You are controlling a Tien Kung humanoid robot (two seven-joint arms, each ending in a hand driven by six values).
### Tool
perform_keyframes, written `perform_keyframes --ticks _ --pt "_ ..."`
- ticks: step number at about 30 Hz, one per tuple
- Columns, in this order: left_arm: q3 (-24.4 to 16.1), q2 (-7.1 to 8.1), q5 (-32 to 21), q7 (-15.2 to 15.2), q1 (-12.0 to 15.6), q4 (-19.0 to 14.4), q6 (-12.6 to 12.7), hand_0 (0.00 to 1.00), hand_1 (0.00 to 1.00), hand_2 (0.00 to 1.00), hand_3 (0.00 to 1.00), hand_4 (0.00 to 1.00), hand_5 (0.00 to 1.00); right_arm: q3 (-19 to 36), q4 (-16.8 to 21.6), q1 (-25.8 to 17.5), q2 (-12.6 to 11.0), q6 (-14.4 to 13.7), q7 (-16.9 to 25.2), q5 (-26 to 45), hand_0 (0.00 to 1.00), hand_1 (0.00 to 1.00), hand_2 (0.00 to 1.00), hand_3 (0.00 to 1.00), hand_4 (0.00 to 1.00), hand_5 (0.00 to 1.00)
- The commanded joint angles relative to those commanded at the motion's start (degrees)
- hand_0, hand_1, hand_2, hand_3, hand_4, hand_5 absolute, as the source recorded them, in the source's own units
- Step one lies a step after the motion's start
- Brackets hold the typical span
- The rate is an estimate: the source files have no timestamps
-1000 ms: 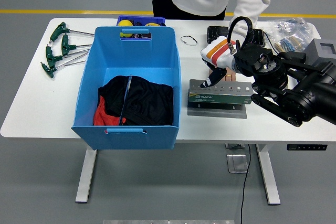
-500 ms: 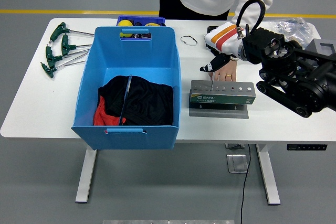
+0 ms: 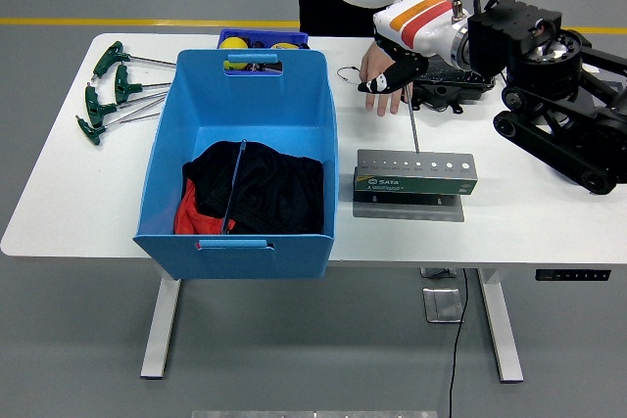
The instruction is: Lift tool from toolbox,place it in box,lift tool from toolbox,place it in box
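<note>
My right hand [image 3: 394, 83], in a white sleeve with orange and red stripes, hangs above the table behind the grey toolbox [image 3: 415, 183]. Its black fingers are shut on the handle of a thin metal tool [image 3: 412, 129]. The shaft points down and its tip sits just above the toolbox's row of holes. The blue box [image 3: 331, 144] stands to the left with black and red cloth and one long tool [image 3: 235, 188] inside. A person's hand [image 3: 375, 64] rests on the table just behind my hand. My left arm is out of view.
Several green T-handle keys [image 3: 106, 93] lie at the table's far left. A small blue tray [image 3: 263, 40] with yellow items sits behind the box. A wire ring [image 3: 352, 73] and a black case [image 3: 453, 93] lie behind the toolbox.
My right hand rose and moved back from the toolbox, drawing the thin tool up out of its hole. The person's hand shifted from beside the toolbox toward the table's back.
</note>
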Motion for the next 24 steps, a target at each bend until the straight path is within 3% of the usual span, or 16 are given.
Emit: perform_keyframes --ticks 5,8,14,24 --pt "0.2 -0.08 -0.2 0.1 0.0 0.0 0.0 0.476 0.467 0.486 0.678 0.716 0.659 6.0 2.9 -1.3 1.4 -2.6 0.5 0.0 0.002 0.002 0.011 0.04 0.834 0.68" --pt "0.4 -0.14 -0.2 0.1 0.0 0.0 0.0 0.474 0.468 0.486 0.678 0.716 0.659 8.5 4.3 -2.0 3.2 -6.0 1.3 0.6 0.002 0.002 0.022 0.043 0.835 0.679" --pt "1.3 -0.08 -1.1 0.0 -0.1 0.0 -0.1 0.476 0.467 0.486 0.677 0.716 0.659 8.4 5.2 -2.7 7.5 -12.0 3.2 2.6 0.002 0.002 0.057 0.058 0.835 0.677" --pt "2.4 0.11 -2.2 -0.2 -0.2 0.0 -0.1 0.473 0.467 0.486 0.678 0.716 0.659 2.2 3.3 -2.2 13.3 -12.1 3.2 3.4 0.03 0.022 0.092 0.105 0.837 0.674"
